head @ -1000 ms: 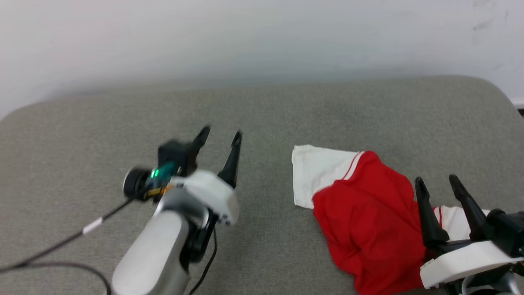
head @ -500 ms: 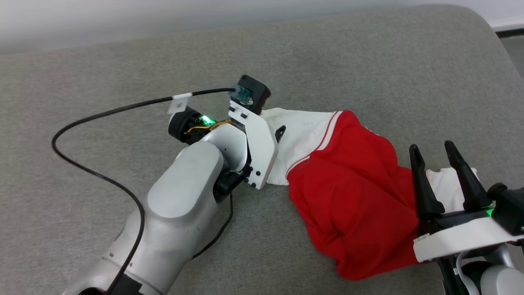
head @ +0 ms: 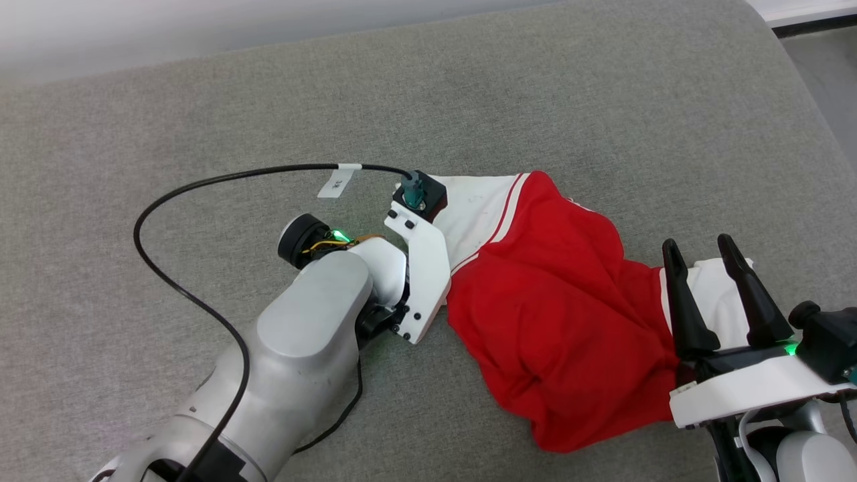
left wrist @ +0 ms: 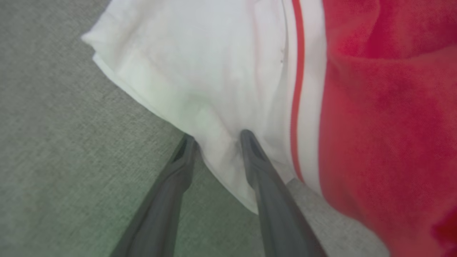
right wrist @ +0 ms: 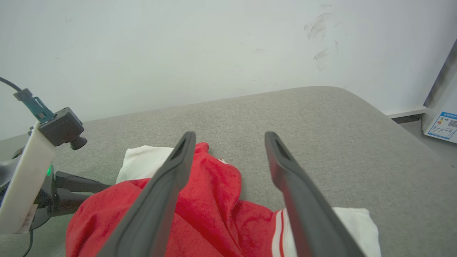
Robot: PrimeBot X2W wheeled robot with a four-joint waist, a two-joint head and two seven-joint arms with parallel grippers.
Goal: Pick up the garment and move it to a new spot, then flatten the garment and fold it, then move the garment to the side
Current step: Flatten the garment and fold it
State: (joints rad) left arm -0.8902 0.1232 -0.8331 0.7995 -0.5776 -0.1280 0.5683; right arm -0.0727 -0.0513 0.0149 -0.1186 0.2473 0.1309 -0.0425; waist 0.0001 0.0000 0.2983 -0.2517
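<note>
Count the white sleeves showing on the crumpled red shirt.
2. On the red shirt, the left white sleeve lies at the left gripper; the right white sleeve lies by the right gripper.

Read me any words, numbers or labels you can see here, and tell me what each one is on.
No text can be read.
White tag on the black cable: marks too small to read.
Blue and white label near the floor: too blurred to read.
Garment: no lettering on the side showing.
</note>
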